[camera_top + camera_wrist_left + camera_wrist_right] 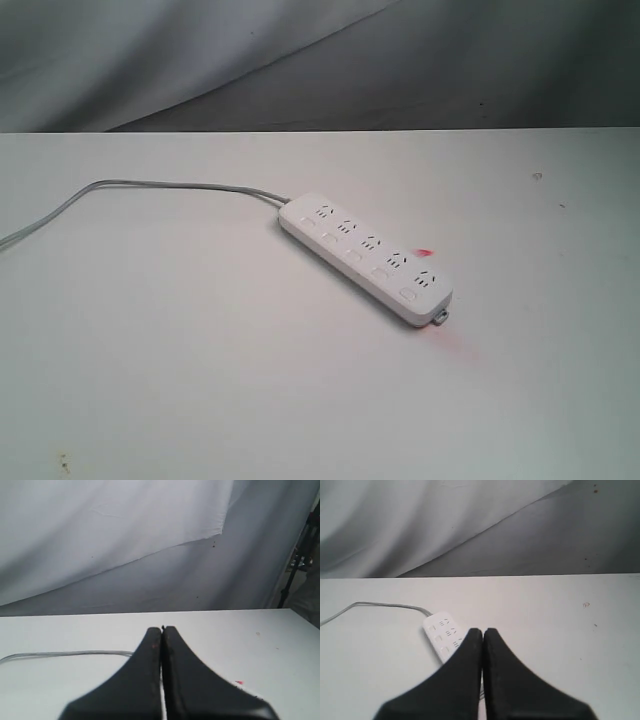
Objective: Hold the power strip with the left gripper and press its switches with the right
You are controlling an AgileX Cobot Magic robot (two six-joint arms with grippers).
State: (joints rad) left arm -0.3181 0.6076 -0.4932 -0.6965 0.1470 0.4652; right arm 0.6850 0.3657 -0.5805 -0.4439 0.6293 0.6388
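Five socket groups show on the power strip (365, 255). It lies flat on the white table (200, 380), diagonal through frame centre, cord end upper left, tab end lower right. The switches (353, 256) sit in a row along its lower-left edge. The grey cord (150, 185) runs from the upper-left end out past the left edge of frame. A small red spot (425, 252) sits on the table just beside the strip.

Left wrist view: left gripper (161, 630) has its black fingers pressed together, tip to tip. Cord visible on the table beyond them; strip almost wholly hidden behind the fingers.

Right wrist view: right gripper (482, 631) likewise pressed together. Strip's cord end shows just past the fingertips, the rest hidden behind the fingers.
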